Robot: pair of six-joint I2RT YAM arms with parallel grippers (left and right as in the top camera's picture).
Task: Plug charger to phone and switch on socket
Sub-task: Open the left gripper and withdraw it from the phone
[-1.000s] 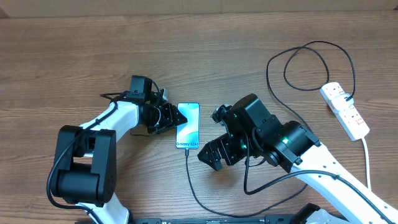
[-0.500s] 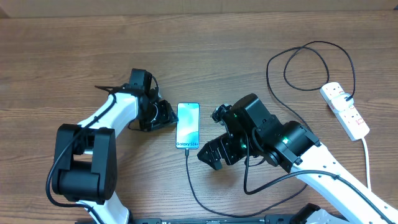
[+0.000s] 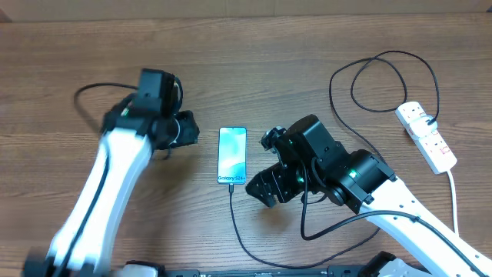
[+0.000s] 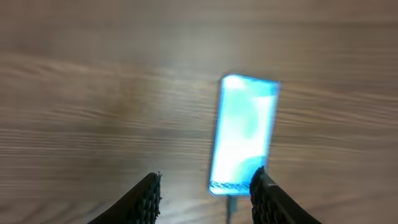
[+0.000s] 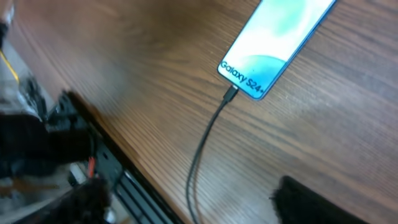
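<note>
The phone (image 3: pixel 232 155) lies flat on the wooden table with its light-blue screen up. The black charger cable (image 3: pixel 237 223) has its tip in the phone's near end and trails towards the table's front edge. The white power strip (image 3: pixel 427 137) lies at the far right with a white plug (image 3: pixel 431 121) in it. My left gripper (image 3: pixel 187 129) is open and empty, left of the phone. In the left wrist view the phone (image 4: pixel 244 134) shows between the open fingers (image 4: pixel 207 194). My right gripper (image 3: pixel 262 192) is open and empty, right of the phone's near end. The right wrist view shows the phone (image 5: pixel 280 37) and the connector (image 5: pixel 231 94).
A loop of the black cable (image 3: pixel 380 81) lies at the back right near the power strip. The strip's thick white cord (image 3: pixel 453 196) runs towards the front right. A dark frame (image 5: pixel 118 180) borders the table's front edge.
My left gripper has drawn back to the left, away from the phone's side, and the arm is blurred with motion. The right arm, phone and cable have hardly moved.
</note>
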